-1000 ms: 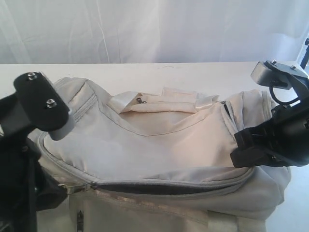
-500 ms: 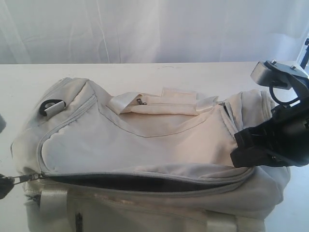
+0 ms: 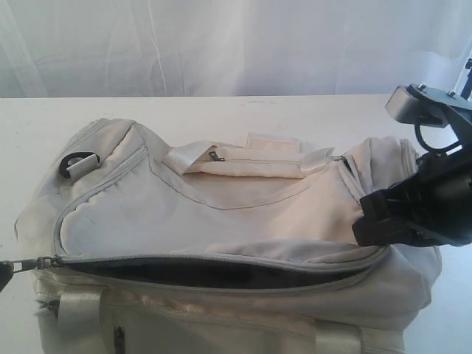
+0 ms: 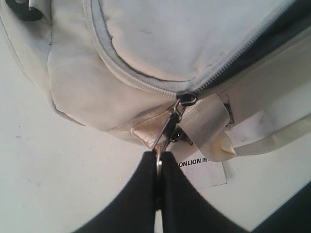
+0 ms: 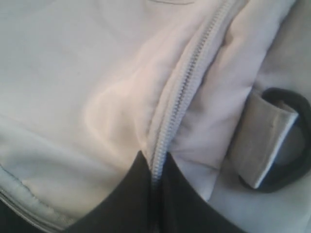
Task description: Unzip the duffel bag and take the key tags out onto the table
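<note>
The cream duffel bag (image 3: 221, 214) lies across the white table (image 3: 221, 110). Its long grey zipper stands open along the near side, showing a dark gap (image 3: 214, 274). At the bag's left end, my left gripper (image 4: 158, 156) is shut on the metal zipper pull (image 4: 167, 127). In the exterior view only its tip shows, at the left edge. My right gripper (image 5: 154, 167) is shut on the zipper seam (image 5: 182, 97) at the bag's right end (image 3: 369, 221). The key tags are hidden.
A black D-ring (image 3: 76, 164) sits on the bag's left end and another (image 5: 286, 145) beside my right gripper. A white printed label (image 4: 204, 171) lies on the table by the bag's strap (image 4: 204, 121). A white curtain hangs behind the table.
My left arm has pulled the zipper pull leftward to the bag's end and left the exterior view almost entirely. The zipper gap has grown longer. My right gripper has kept its grip.
</note>
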Available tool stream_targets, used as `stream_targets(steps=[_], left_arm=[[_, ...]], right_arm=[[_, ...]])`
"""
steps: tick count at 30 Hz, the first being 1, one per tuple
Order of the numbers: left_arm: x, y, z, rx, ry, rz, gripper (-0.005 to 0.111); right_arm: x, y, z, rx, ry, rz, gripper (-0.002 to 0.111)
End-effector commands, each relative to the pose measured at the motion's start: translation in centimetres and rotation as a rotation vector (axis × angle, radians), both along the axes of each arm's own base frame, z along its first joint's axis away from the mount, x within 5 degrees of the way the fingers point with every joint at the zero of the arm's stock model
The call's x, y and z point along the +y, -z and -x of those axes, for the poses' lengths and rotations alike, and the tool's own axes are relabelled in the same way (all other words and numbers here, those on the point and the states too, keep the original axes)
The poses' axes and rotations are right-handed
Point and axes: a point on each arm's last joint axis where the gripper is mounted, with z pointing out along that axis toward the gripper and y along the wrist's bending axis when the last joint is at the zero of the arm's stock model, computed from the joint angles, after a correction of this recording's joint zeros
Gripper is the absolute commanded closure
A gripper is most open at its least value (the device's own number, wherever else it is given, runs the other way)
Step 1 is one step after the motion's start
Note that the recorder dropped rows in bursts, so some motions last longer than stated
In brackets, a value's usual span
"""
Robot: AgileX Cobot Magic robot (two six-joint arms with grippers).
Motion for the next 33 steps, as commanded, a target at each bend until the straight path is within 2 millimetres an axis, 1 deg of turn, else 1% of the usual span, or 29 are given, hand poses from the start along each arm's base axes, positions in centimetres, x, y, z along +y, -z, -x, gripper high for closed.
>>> stream_targets(steps=[1,2,3,4,5,6,7,10,15,21,25,29,33], left_arm=[[0.6,0.3,0.3,0.022,-0.027,-0.032,0.107],[0.6,0.3,0.3,0.022,-0.027,-0.032,0.107],[0.6,0.3,0.3,0.022,-0.027,-0.032,0.107],[0.6,0.3,0.3,0.022,-0.027,-0.032,0.107],[0.6,0.3,0.3,0.022,-0.027,-0.032,0.107],[0.6,0.3,0.3,0.022,-0.027,-0.032,0.107],[0.6,0.3,0.3,0.022,-0.027,-0.032,0.107],[0.6,0.3,0.3,0.022,-0.027,-0.032,0.107],[0.6,0.3,0.3,0.022,-0.027,-0.032,0.107],[0.6,0.3,0.3,0.029,-0.029,-0.026,0.107],[0.6,0.4,0.6,0.059,-0.034,-0.024,0.107],[0.8,0.5,0.7,0.074,-0.042,-0.045,0.107],[0.6,0.5,0.9,0.094,-0.015,-0.035,0.107]], right_arm=[[-0.1,-1.1,-0.1,-0.049,-0.023,0.025,0.104],[-0.1,-1.4,-0.2,-0.059,-0.023,0.025,0.095],[-0.1,-1.4,-0.2,-0.058,-0.024,0.024,0.091],[-0.1,-1.6,-0.3,-0.065,-0.024,0.024,0.079],[-0.1,-1.7,-0.3,-0.069,-0.023,0.024,0.073],[-0.1,-1.8,-0.4,-0.083,-0.020,0.026,0.063],[-0.1,-2.0,-0.5,-0.097,-0.031,0.032,0.059],[-0.1,-3.3,-0.8,-0.144,-0.043,0.037,0.058],[-0.1,-6.1,-1.3,-0.238,-0.061,0.051,0.058],[-0.1,-7.6,-1.4,-0.290,-0.107,0.080,0.058],[1.2,-8.4,-0.9,-0.304,-0.185,0.061,0.058],[3.1,-9.6,-0.2,-0.328,-0.281,0.041,0.059],[5.1,-10.6,0.5,-0.361,-0.361,0.018,0.059]])
